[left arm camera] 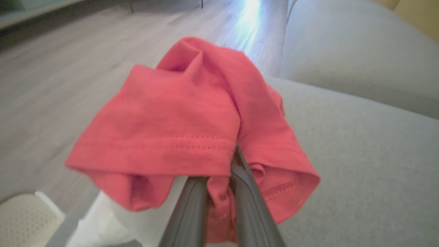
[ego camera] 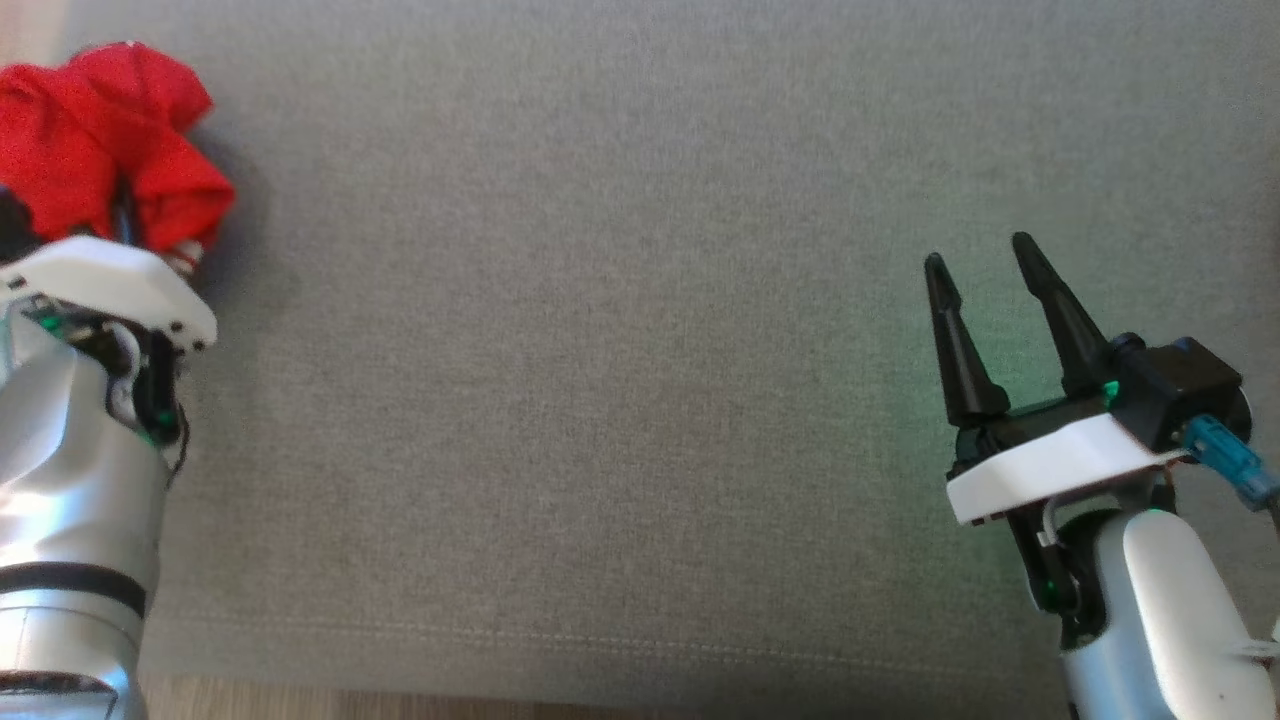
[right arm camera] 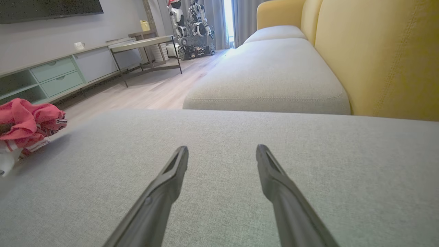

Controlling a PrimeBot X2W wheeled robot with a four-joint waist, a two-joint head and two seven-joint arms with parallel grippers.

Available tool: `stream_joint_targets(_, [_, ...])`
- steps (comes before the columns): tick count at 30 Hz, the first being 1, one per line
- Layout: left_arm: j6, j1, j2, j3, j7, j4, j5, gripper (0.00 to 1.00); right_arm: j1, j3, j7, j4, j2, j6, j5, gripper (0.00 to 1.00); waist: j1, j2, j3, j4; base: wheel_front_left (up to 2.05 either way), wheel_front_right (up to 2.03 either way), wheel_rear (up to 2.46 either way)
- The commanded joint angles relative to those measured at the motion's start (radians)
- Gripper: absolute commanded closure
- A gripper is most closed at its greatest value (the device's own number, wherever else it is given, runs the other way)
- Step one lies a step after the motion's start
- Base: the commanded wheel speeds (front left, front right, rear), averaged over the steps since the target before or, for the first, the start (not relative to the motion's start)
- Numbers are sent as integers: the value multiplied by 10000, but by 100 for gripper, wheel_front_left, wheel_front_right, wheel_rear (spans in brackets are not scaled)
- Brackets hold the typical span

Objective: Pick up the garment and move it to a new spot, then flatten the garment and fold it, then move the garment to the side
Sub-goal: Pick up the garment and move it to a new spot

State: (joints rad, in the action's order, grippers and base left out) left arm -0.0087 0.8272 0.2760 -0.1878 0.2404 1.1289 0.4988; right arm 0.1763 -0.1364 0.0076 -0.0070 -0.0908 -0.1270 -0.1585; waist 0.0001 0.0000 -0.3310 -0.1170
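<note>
The crumpled red knit garment [ego camera: 100, 130] is bunched at ten o'clock in the head view, at the far left edge of the grey fabric sofa cushion [ego camera: 640, 400]. The left gripper [left arm camera: 219, 192] is clenched on a fold of it, with cloth draped over both dark fingers. That bite looks deep enough to carry the bundle toward open cushion. The right gripper [ego camera: 980, 255] hovers at four o'clock, jaws spread and empty, well apart from the garment, probably kept free for flattening.
</note>
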Motion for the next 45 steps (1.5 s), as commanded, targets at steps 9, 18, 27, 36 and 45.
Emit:
stream_joint_targets(9, [876, -1958, 874, 865, 211, -4989, -1040, 100, -612, 221, -235, -173, 199, -37, -91, 0, -1, 0, 1724, -127, 0, 0, 0])
stream_joint_targets(18, [1660, -5601, 596, 775, -111, -9161, -1460, 100, -1475, 336, -159, -326, 289, -37, -72, 0, -1, 0, 2927, 114, 0, 0, 0])
stream_joint_targets(27, [1772, -7154, 172, -480, -1294, -11358, -1755, 100, -1784, 330, 48, -754, 325, -37, -39, 0, -1, 0, 3001, 742, 0, 0, 0])
stream_joint_targets(36, [811, -5230, -823, -2238, -1140, -10436, -2294, 100, -1313, 92, 27, -1008, 368, -37, -169, 0, -1, 0, 1967, 2546, 0, 0, 0])
stream_joint_targets(45, [-29, -3655, -1223, -3165, -1287, -8330, -2635, 100, -1021, -82, -299, -848, 397, -37, -403, 0, -1, 0, 1072, 3901, 0, 0, 0])
